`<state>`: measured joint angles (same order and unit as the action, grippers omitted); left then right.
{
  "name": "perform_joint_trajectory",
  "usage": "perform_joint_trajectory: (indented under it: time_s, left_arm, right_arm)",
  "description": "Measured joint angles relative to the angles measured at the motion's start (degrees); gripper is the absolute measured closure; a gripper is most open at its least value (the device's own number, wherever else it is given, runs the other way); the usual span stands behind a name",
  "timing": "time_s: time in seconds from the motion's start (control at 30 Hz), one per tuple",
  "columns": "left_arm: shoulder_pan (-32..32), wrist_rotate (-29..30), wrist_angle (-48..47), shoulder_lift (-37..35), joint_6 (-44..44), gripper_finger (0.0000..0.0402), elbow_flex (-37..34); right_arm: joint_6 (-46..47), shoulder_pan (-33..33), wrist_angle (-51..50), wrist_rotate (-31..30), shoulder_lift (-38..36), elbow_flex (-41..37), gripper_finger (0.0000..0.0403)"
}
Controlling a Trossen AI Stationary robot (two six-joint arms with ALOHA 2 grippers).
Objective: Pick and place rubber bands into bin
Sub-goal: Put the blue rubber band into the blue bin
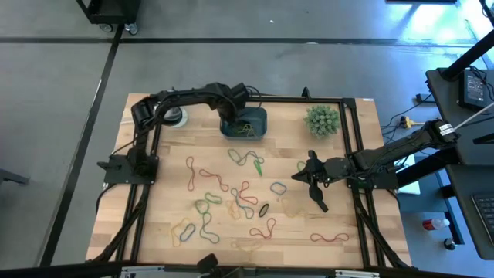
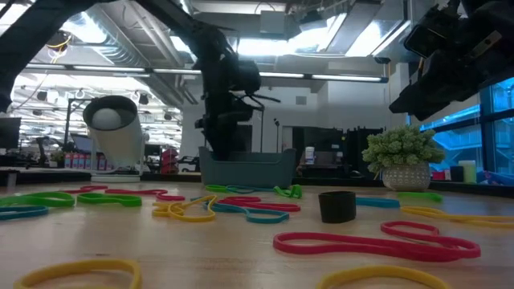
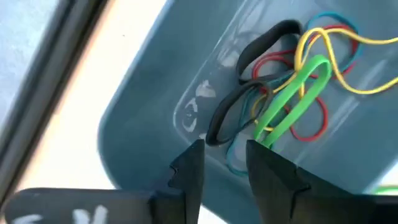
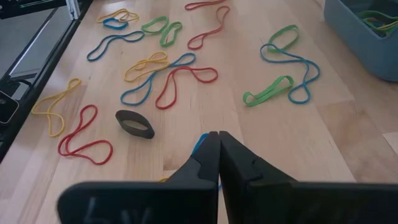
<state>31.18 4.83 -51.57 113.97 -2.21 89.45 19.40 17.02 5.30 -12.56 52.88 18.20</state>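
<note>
The left gripper (image 3: pixel 222 163) is hanging right over the bin (image 1: pixel 255 116), at the far side of the table (image 1: pixel 340 255). Its two fingers are a little apart and nothing is between them. Just past its tips, a green band (image 3: pixel 292 102) is lying on top of a small heap of red, yellow, black and blue ones inside the bin. The right gripper (image 4: pixel 217 142) is waiting above the wood on the right side, with its fingers pressed tight together and holding nothing that I can see. A bit of blue band is peeking out from behind its tips. Lots of rubber bands (image 1: pixel 231 201) are lying loose all over the middle and near part of the table, some twisted over each other. A dark little ring (image 4: pixel 134 124) is sitting among them, and a spiky green plant (image 1: pixel 322 120) is standing near the bin. I think things could go wrong here: the bands are thin and floppy, so a grab could slip off one, or catch two that are tangled. The green band could also cling to the left fingers and get pulled back out.
</note>
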Motion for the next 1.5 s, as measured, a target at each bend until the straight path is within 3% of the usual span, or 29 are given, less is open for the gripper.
perform_joint_trajectory:
  time_s: [0.33,0.7,0.8,1.1,1.37,1.5]
  left_arm:
    - [-5.18,3.54,-2.79,-9.04,-4.49,0.0311,0.04]
    - [-23.27,9.83,-6.57,-18.32,-3.19,0.0394,0.04]
    - [-28.12,11.83,-6.67,-19.81,-3.9,0.0398,-1.76]
    - [-38.16,13.54,3.98,-30.12,-12.57,0.04,-22.61]
    - [-42.92,13.61,19.2,-43.37,-19.87,0.0401,-43.95]
    - [-44.35,13.75,26.38,-49.14,-20.62,0.0399,-52.07]
  right_arm:
    - [0.57,-0.01,0.02,0.02,0.0,0.0,0.0397]
    - [1.62,-0.02,0.01,0.02,0.0,0.0,0.0397]
    - [-0.33,-0.02,0.28,0.03,0.0,0.0,0.0397]
    - [2.9,0.2,0.95,0.01,0.0,0.0,0.0401]
    - [8.29,0.21,0.45,-0.27,0.42,0.15,0.0401]
    - [10.96,0.95,-5.51,-3.07,3.54,3.83,0.0402]
